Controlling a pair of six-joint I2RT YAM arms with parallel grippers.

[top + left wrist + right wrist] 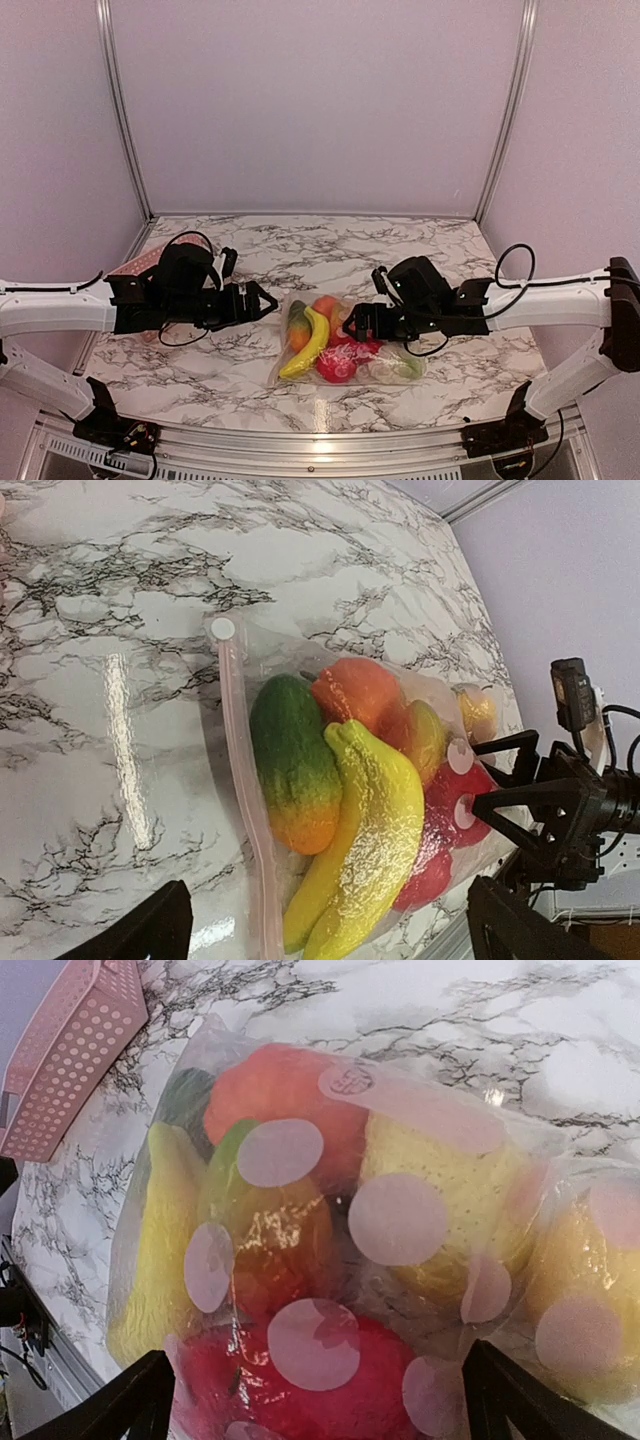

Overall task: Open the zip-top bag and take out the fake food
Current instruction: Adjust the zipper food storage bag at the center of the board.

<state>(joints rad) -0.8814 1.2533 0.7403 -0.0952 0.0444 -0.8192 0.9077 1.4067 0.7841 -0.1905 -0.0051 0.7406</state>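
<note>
The large clear, crinkly plastic zip-top bag [372, 372] printed with pale dots lies flat on the near middle of the white marble-patterned table [400, 250]. It is packed with the colourful plastic fake food [308, 345]: a yellow banana, a green-to-orange piece, an orange round piece, a red one and pale yellow ones. Its pink zip strip [240, 800] runs along the bag's left edge, with a small white slider [222, 629] at the far end; the strip looks sealed, though I cannot be sure along its whole length. The left gripper [268, 302] hangs just left of that edge with its jaws spread wide and nothing in them. The right gripper [358, 322] is over the bag's right part, equally released and empty; whether it touches the film cannot be told. A pink perforated plastic basket [140, 262] sits well apart at the far left. Opening has not begun. The main risk, as I judge it, is the bag skating across the glossy tabletop when the slider is pulled, unless the other gripper pins it down. A closing jaw might also catch a fruit through the film rather than the small slider, or bunch both layers together. Once open, round pieces could roll toward the table's near edge.
</note>
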